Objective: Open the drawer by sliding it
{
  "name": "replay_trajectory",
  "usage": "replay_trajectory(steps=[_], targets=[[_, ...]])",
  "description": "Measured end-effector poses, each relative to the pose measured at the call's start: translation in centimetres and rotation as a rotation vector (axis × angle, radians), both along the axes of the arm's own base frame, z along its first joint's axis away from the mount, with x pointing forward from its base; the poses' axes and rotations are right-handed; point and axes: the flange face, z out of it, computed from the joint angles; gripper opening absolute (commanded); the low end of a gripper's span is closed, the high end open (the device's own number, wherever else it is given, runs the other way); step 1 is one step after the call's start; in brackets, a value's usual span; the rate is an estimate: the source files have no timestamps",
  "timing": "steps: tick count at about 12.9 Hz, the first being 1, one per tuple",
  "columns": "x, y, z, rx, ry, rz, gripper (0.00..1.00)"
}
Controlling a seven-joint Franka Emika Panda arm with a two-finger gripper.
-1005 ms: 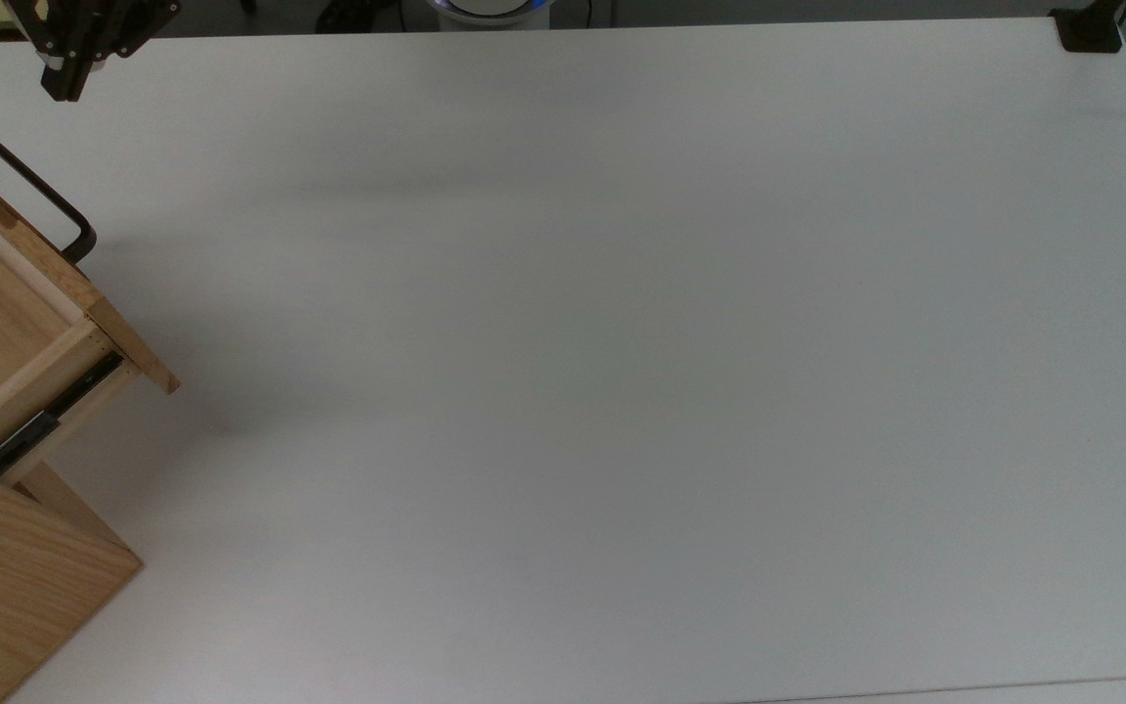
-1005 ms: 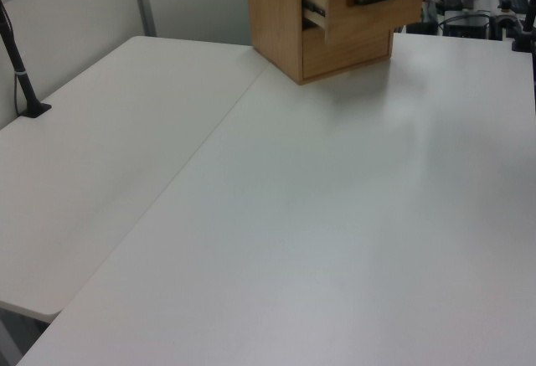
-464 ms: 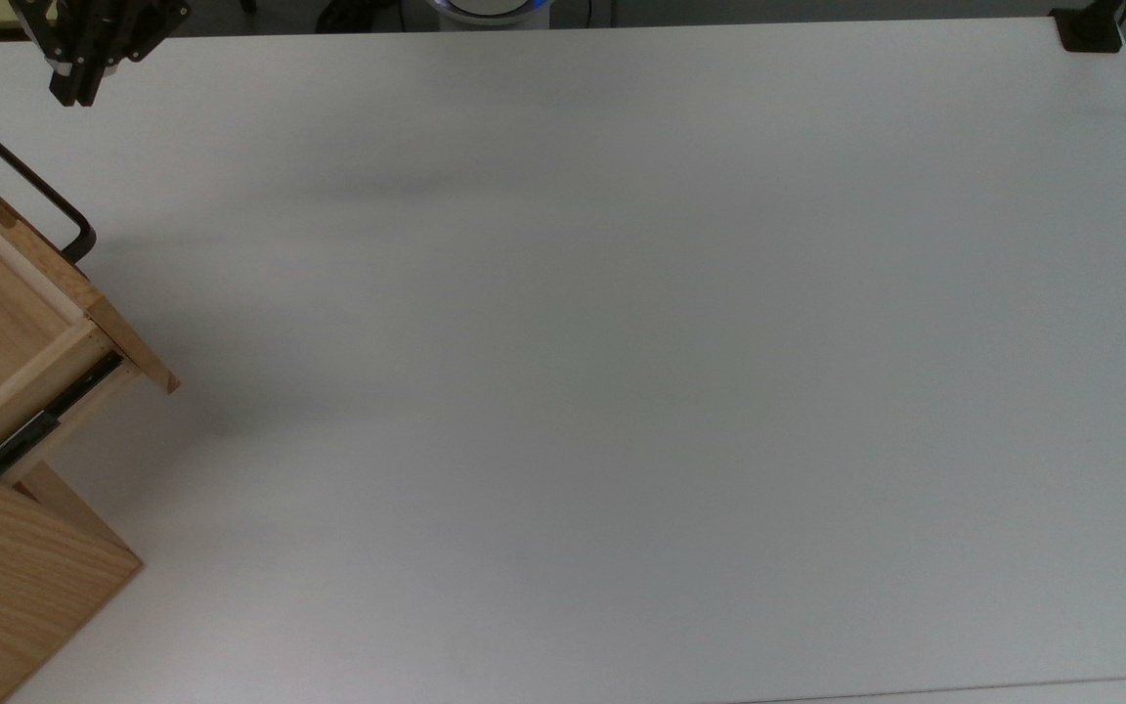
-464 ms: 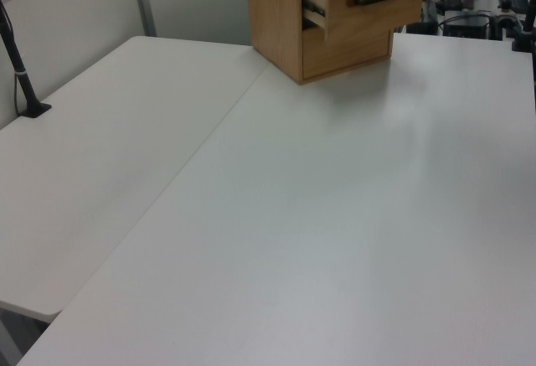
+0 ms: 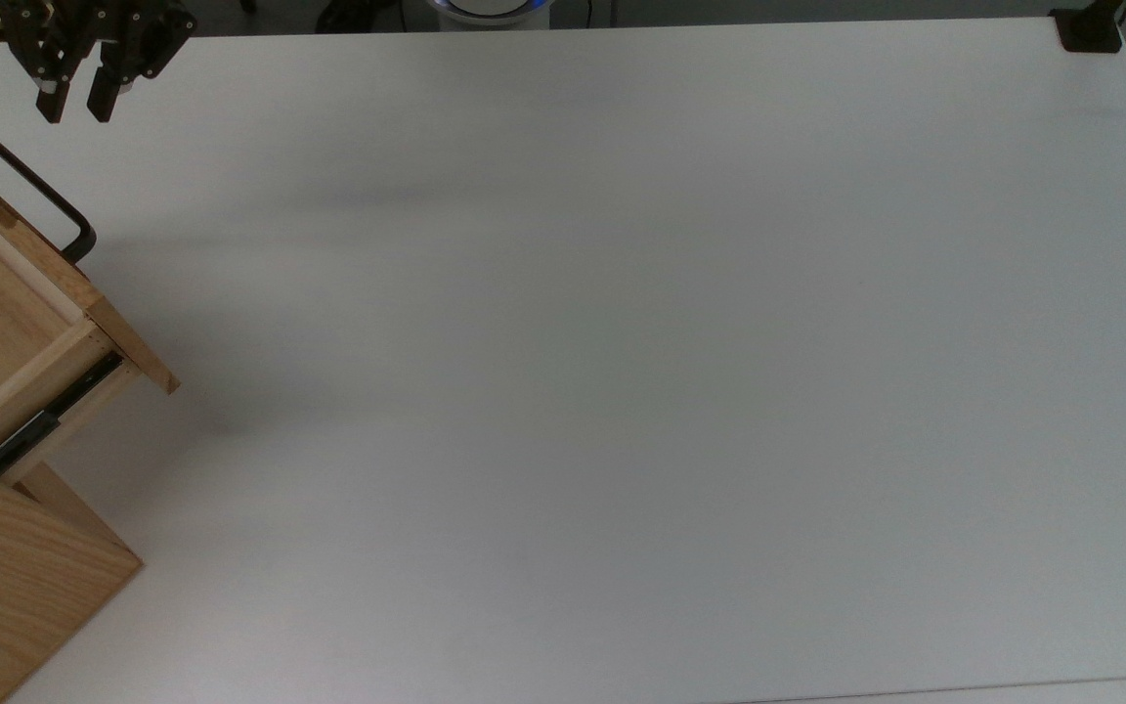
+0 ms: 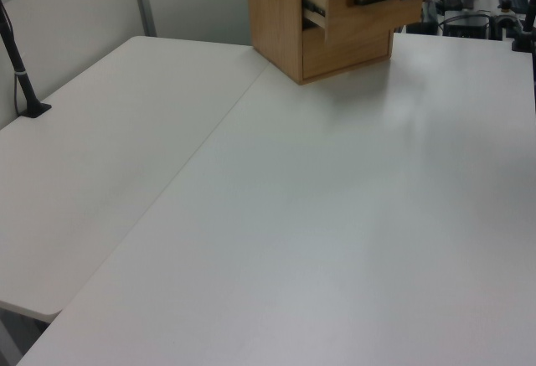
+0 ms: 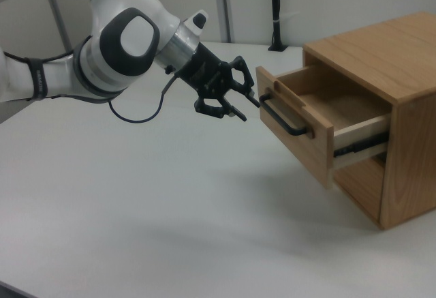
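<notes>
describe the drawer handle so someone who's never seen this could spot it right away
Find the wooden cabinet on the white table. Its upper drawer is pulled out, and the handle sits across the drawer's front panel. It is a dark U-shaped metal bar, the one dark part on the light wood front.

Light wooden drawer (image 7: 320, 124), dark handle (image 7: 285, 121), black end effector (image 7: 246, 106), white table (image 5: 622, 342).

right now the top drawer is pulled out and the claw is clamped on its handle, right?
Not quite. The drawer is pulled out, but the claw is open and off the handle, just beside it, as the right view shows. In the top view the claw also sits apart from the handle.
</notes>
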Motion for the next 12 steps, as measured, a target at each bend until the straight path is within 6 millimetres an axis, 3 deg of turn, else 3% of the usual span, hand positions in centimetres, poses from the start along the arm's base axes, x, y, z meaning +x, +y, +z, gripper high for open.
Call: replay_trajectory(steps=[4,7,10,12], targets=[[1.6,-1.5,-0.5,0.008,-0.040,-0.034,0.47],[2.2,-1.7,-0.4,0.060,-0.120,-0.136,0.69],[3.0,1.5,-0.8,0.197,-0.215,-0.285,1.00],[3.5,5.7,-0.9,0.351,-0.216,-0.425,1.00]])
